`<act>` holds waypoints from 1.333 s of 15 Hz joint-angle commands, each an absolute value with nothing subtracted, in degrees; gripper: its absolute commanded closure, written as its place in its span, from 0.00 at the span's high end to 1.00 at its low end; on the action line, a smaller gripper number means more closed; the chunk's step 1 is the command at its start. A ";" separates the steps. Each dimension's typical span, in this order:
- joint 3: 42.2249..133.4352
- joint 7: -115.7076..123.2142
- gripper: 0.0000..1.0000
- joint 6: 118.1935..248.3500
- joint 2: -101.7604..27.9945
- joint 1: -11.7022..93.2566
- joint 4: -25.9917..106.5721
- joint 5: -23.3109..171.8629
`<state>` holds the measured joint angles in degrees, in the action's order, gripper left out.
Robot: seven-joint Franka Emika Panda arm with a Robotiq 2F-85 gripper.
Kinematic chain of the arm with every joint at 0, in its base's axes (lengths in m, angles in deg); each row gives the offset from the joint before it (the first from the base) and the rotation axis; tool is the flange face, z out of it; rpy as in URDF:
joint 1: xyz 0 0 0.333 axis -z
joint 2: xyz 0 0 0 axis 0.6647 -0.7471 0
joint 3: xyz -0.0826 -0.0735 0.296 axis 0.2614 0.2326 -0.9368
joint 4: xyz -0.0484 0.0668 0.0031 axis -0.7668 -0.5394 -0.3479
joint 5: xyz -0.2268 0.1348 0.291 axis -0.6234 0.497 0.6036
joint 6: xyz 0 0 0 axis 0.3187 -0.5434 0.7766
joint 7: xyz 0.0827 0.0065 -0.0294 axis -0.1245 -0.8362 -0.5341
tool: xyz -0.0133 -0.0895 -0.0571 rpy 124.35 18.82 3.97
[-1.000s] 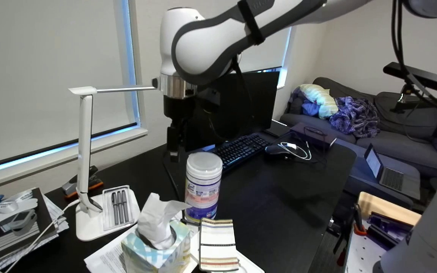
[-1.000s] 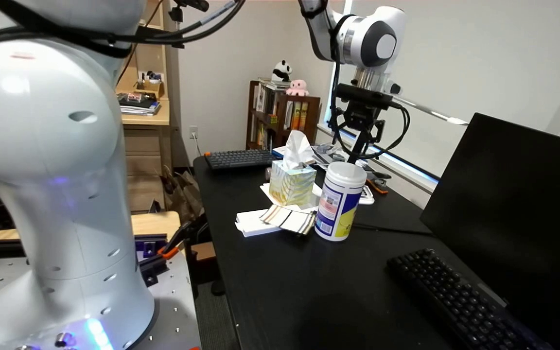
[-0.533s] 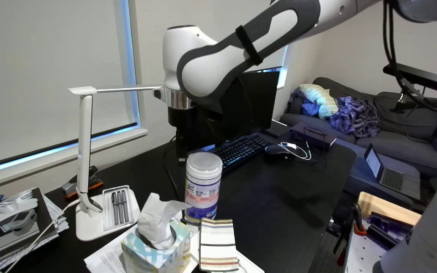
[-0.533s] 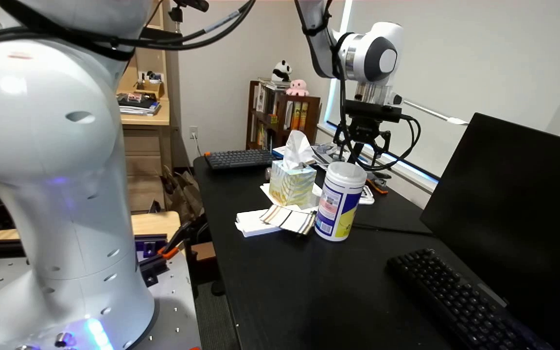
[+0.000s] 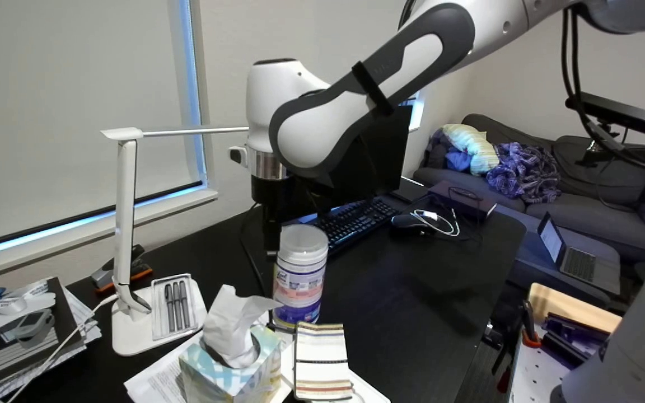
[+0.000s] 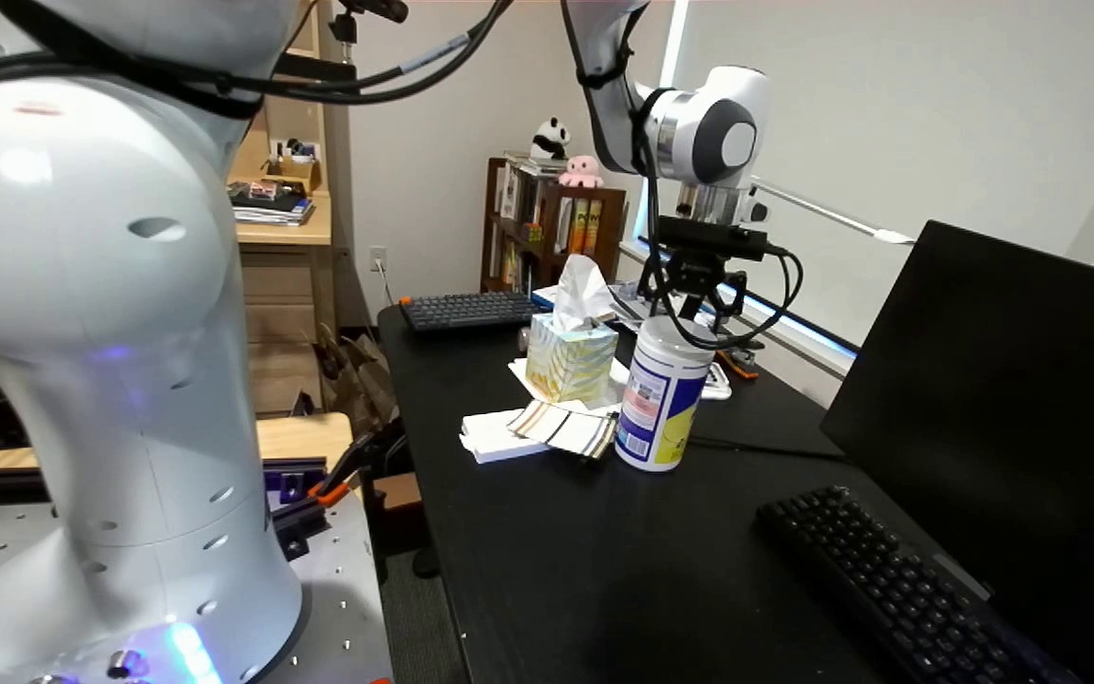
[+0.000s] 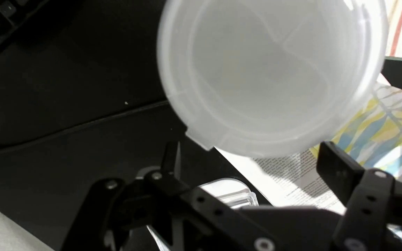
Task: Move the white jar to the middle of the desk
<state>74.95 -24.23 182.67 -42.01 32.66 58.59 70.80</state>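
Observation:
The white jar (image 5: pixel 300 280) is a tall wipes canister with a blue, pink and yellow label and a pale translucent lid. It stands upright on the black desk (image 5: pixel 395 302) in both exterior views (image 6: pixel 661 404). In the wrist view its round lid (image 7: pixel 270 69) fills the upper middle. My gripper (image 7: pixel 249 148) is open, its fingers spread about the lid's lower edge with nothing between them. In an exterior view the gripper (image 6: pixel 689 304) is at lid height behind the jar. In an exterior view the fingertips (image 5: pixel 272 252) show just left of the lid. I cannot tell whether they touch it.
A tissue box (image 5: pixel 233 364) and a striped cloth (image 5: pixel 322 361) lie close to the jar. A desk lamp (image 5: pixel 125 224) with a pen tray stands behind. A monitor (image 6: pixel 1003 408) and keyboard (image 6: pixel 889 579) stand along the desk. A cable (image 7: pixel 72 129) runs beside the jar.
The gripper has come down and moved closer to the jar, from above and behind to lid height. It stays open. The jar has not moved.

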 commanded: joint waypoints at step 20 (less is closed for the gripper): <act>75.68 -25.34 1.00 172.07 -35.74 34.58 65.87 69.49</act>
